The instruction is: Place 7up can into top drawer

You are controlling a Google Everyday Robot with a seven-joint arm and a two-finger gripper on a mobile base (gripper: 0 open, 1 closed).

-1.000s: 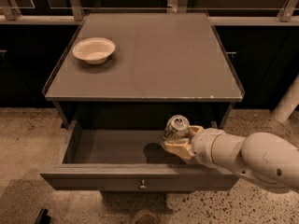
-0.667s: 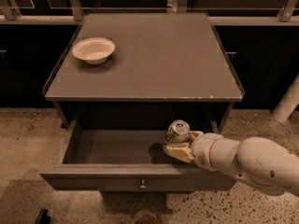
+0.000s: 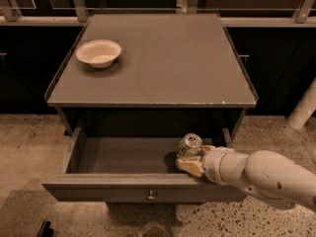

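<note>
**Nearly done: can down in the open drawer, grip not yet released**

Well, at that moment my gripper [image 3: 190, 160] sat low over the right-hand part of the top drawer [image 3: 123, 155], reaching in across its front edge, with my arm [image 3: 261, 176] coming from the right. My fingers [image 3: 188, 167] were closed narrowly around the lower body of the 7up can [image 3: 190, 143], which stood roughly upright, its silver top facing up. The drawer was pulled well out, its knob [image 3: 151, 197] toward the camera and its floor bare to the left of the can.

I judged the carrying part finished: the can was already inside the drawer's space. Whether its base touched the floor I could not tell. What was left, as I saw it, was to set it down, open my fingers and lift clear without tipping it. The cream bowl [image 3: 98, 52] sat well apart on the cabinet top [image 3: 168, 63].
</note>
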